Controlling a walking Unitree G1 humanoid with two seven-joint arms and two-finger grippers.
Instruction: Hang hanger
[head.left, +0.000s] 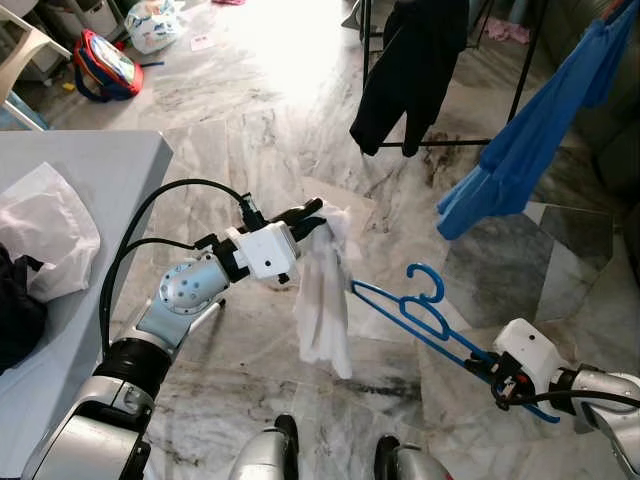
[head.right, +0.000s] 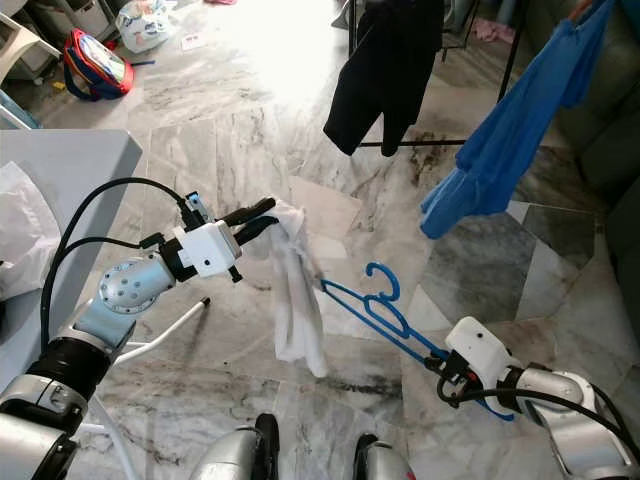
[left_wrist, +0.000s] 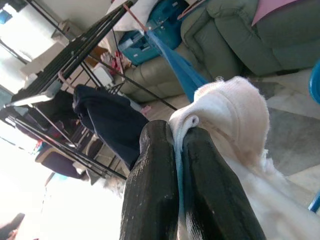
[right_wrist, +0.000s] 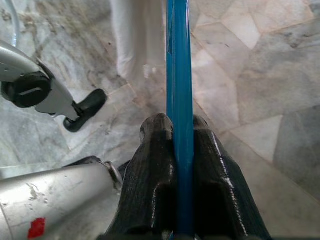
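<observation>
Silver arms, white wrist housings, looping black cables, ribbed black fingers (right_wrist: 155, 200).

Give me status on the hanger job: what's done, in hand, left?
Done: both items are picked up. The right gripper is shut on the blue hanger; the left gripper is shut on the white garment. In hand: one hanger end touches the hanging cloth, but the garment is not yet on it. Left: dress the hanger, then hang it on the black rack beside the blue shirt and dark garment.
</observation>
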